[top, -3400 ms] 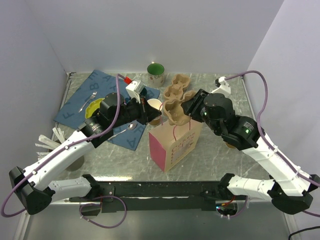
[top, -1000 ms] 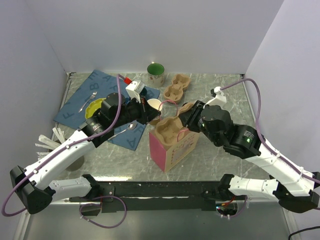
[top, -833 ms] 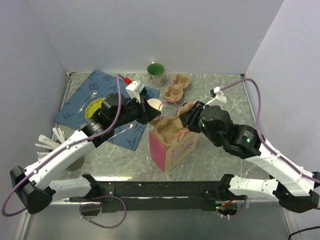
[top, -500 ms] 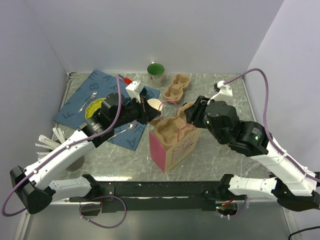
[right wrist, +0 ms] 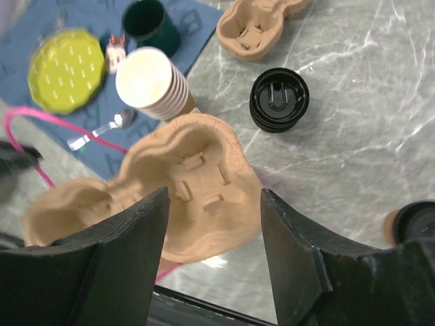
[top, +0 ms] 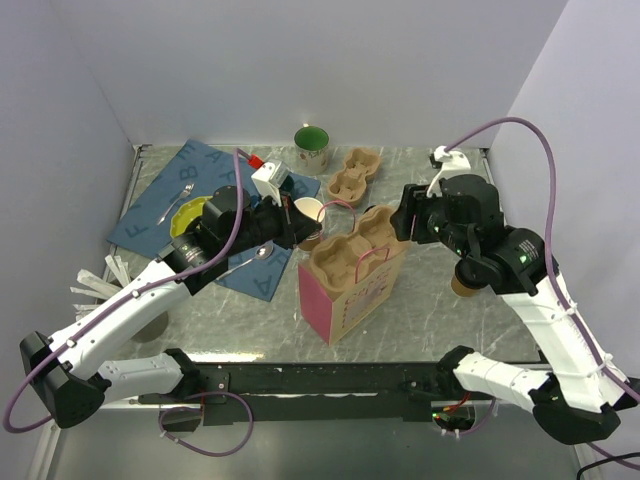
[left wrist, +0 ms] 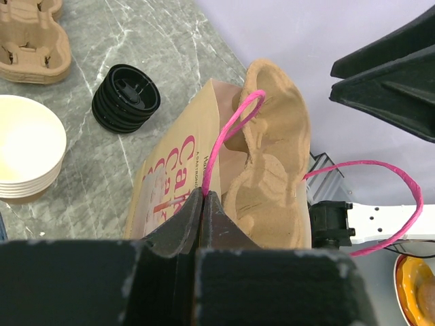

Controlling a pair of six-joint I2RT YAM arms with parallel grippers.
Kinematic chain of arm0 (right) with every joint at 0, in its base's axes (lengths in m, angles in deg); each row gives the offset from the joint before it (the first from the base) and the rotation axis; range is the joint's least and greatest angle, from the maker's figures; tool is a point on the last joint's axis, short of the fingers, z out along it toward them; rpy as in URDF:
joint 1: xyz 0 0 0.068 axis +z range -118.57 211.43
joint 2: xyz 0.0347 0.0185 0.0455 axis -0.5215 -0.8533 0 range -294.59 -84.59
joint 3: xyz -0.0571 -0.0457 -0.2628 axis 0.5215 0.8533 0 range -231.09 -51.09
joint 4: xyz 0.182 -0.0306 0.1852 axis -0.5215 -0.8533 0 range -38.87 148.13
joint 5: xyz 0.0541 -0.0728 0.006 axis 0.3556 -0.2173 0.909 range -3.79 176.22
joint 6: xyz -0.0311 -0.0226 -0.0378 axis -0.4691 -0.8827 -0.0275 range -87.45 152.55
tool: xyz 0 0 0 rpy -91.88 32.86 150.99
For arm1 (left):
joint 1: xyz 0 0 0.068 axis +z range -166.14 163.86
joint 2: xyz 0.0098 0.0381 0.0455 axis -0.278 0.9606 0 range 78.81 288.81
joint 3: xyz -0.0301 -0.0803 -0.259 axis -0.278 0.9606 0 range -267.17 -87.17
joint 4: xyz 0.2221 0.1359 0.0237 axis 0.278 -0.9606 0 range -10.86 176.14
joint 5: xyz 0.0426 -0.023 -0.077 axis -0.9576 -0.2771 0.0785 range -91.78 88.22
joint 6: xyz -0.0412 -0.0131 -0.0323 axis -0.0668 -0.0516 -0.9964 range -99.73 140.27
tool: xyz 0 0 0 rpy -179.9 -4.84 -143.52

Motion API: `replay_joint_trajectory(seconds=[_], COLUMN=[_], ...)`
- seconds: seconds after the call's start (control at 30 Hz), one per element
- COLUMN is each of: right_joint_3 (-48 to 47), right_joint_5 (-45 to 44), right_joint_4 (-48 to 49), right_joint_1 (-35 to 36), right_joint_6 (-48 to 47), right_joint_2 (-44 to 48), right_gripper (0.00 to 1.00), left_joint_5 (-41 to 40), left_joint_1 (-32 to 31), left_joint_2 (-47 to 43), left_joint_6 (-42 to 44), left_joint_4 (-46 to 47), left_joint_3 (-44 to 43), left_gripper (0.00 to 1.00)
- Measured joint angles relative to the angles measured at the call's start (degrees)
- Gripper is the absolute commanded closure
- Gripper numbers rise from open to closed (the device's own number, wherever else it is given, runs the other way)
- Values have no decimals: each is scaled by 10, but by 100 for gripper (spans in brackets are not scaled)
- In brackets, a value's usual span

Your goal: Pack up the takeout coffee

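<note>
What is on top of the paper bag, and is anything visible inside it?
A moulded pulp cup carrier sits in the open mouth of the bag, its wells empty. It covers the opening, so whatever is inside the bag below it cannot be seen.

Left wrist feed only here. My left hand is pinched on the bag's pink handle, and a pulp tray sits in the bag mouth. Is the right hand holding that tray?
Observer: No. The right hand hovers open above the pulp tray, not gripping it.
Operator: Where's the coffee?
Observer: The takeout coffee stands on the table right of the bag, partly hidden in the top view.
Operator: Lid on?
Observer: Yes, the right wrist view catches its black lid at the frame edge.
</note>
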Motion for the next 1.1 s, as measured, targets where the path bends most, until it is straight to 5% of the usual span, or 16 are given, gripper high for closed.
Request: replay_joint_trajectory(seconds=[0.57,0.83,1.1], right_joint_3=[16,16,15], right_joint_5=[114,140,168], right_joint_4=[12,12,10], right_joint_1=[-51,-57,-57], right_joint_6=[-164,-202,-220], right_joint_2=[-52,-83,-84], right_gripper=[39,75,83], left_joint_5=[0,-5,-33], left_joint_1=[0,0,0], left_joint_2=[0,5,6], left_joint_6=[0,0,0], left_joint_4=[-2,-2,-4], left_joint_3=[-3,-9,-13], left_gripper=[99,99,99])
